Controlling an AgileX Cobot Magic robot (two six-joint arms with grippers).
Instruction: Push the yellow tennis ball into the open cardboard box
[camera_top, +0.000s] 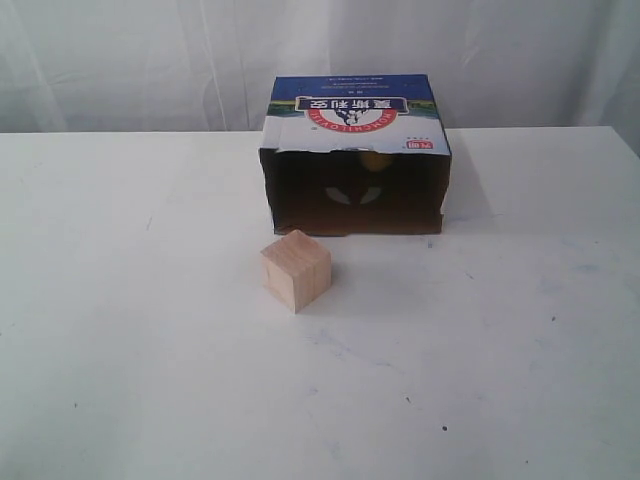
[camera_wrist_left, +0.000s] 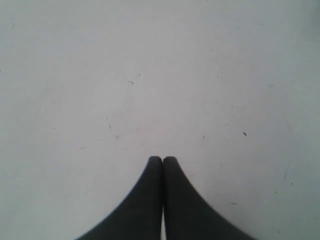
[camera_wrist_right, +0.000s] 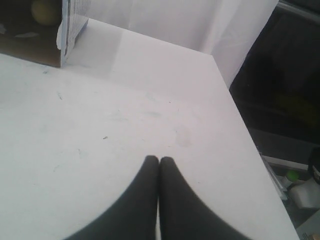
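- The white surface (camera_top: 120, 320) fills most of the exterior view; it is scuffed and dotted with small dark specks, and a pale curtain (camera_top: 130, 60) hangs behind its far edge
- The open cardboard box (camera_top: 355, 115) lies toward the far middle of the surface, its dark brown opening turned to the camera and its blue-and-white printed top, with a red-and-white logo and Chinese characters, facing up
- The left gripper (camera_wrist_left: 162, 159) is clenched, its two dark fingers pressed tip to tip with nothing between them, above a bare stretch of surface (camera_wrist_left: 150, 75); it does not show in the exterior view
- The right gripper (camera_wrist_right: 159, 160) is clenched and empty too, over the surface (camera_wrist_right: 125, 125) near its edge, well apart from the box corner (camera_wrist_right: 70, 25) seen in the right wrist view
- The pale wooden cube (camera_top: 296, 270) stands on the surface just in front of the box opening, apart from it, with one corner turned to the camera
- The yellow tennis ball (camera_top: 375, 160) sits inside the box, deep in the shadowed interior, showing as a dim yellow spot; the right wrist view also catches the ball (camera_wrist_right: 44, 11) within the box walls
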